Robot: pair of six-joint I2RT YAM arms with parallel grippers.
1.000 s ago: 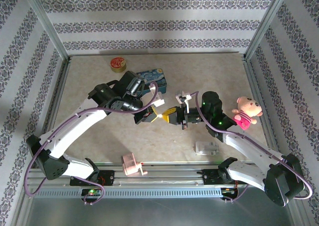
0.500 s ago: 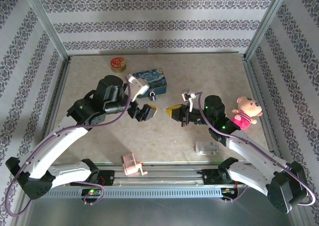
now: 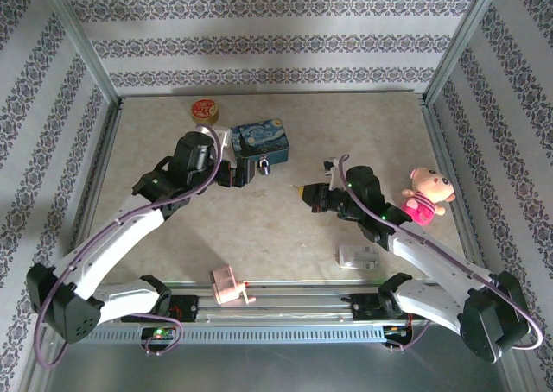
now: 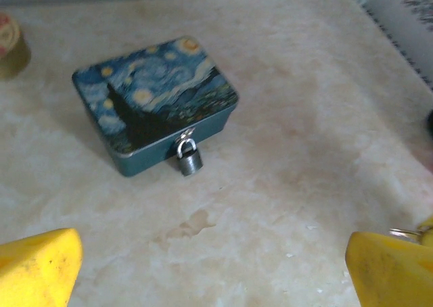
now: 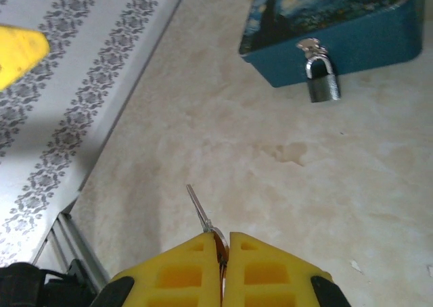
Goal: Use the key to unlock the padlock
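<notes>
While the right end effector [image 5: 223,256] pinches the thin silvery metal key [image 5: 199,207] between its closed yellow fingers, the small silvery-grey padlock [image 5: 322,79] hangs upright on the near face of the blue painted rectangular tin [image 5: 352,23]. From above, the lock lies to the far left of that end effector, with only bare counter [image 3: 259,228] between them. Seen from the right wrist, the key's blade slants away to the left of the lock rather than toward it, so the wrist likely needs turning before any insertion. I cannot tell where the keyhole sits. The left end effector [image 4: 213,273] is spread wide and holds nothing. It is just left of the padlock and is the nearer one, well placed to steady the lock.
</notes>
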